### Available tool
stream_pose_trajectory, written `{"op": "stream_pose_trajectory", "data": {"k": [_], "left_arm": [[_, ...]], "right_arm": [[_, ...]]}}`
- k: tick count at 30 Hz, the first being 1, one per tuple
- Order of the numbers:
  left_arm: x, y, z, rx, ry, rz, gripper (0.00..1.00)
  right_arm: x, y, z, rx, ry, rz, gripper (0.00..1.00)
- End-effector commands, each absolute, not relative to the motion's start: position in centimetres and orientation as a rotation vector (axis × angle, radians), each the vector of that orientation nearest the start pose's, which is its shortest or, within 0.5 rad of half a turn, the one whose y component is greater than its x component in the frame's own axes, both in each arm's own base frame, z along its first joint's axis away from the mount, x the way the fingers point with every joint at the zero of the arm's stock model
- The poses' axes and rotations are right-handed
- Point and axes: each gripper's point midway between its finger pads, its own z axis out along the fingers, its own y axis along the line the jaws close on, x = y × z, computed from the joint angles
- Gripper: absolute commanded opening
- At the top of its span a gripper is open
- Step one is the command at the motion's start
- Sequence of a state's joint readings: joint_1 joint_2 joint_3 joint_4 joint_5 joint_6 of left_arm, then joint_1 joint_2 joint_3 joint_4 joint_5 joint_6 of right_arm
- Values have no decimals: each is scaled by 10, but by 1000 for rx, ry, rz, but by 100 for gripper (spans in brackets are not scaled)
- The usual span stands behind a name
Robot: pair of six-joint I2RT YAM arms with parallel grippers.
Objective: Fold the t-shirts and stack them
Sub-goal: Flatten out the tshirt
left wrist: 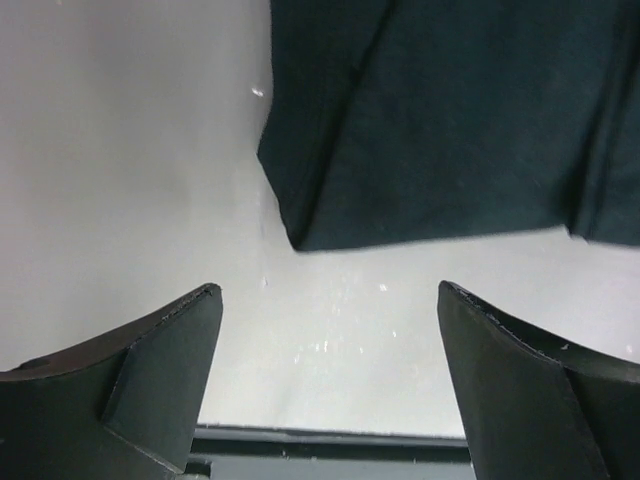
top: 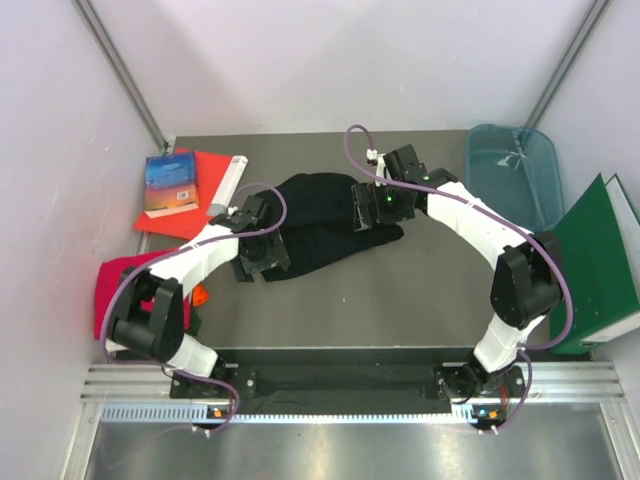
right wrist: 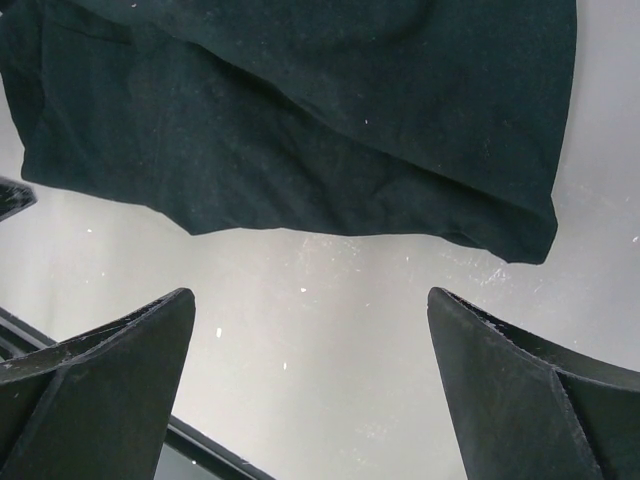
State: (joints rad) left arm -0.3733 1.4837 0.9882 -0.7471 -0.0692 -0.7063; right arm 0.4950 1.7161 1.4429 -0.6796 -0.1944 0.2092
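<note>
Black t-shirt (top: 320, 205) is lying bunched, loosely folded; left claw (left wrist: 328, 288) and right claw (right wrist: 310, 292) gaping apart beside it; print on book (top: 168, 185) unreadable.

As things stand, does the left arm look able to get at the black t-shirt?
Probably yes. The left gripper stands open just short of the black t-shirt, facing its folded corner. Only bare table lies between it and the cloth, and nothing blocks the way.

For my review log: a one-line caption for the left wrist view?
Left gripper open over the table, clear of the black shirt ahead.
</note>
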Motion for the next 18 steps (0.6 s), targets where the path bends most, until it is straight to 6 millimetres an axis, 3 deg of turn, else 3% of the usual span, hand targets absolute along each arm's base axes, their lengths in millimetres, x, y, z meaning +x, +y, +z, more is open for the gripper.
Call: {"op": "stream_pose_trajectory", "data": {"k": [1,4,6,7,8,9,10,12,15,18], "left_arm": [[274,-118,40,-566,2781,-121,91],[282,-127,20,-551,2815,-150,85],[284,-132,3,-534,2873,-138,68],[286,-134,-1,-524,2891,-141,41],[292,-136,-5,-519,2903,-123,7],[291,-130,-3,-524,2915,-67,0],[296,-128,1,-520,2904,-49,0],[311,-119,27,-521,2830,11,0],[346,-105,89,-544,2647,40,0],[381,-109,167,-508,2456,-53,0]], "right_arm": [[352,237,164,-461,2471,529,100],[351,236,162,-455,2474,524,100],[351,234,159,-449,2481,515,100],[351,233,158,-450,2485,511,100],[350,235,157,-451,2488,513,100],[350,234,154,-452,2494,512,100],[351,235,154,-456,2495,512,100],[352,234,153,-451,2502,504,100],[355,228,158,-435,2486,463,100],[360,217,167,-380,2464,428,100]]}}
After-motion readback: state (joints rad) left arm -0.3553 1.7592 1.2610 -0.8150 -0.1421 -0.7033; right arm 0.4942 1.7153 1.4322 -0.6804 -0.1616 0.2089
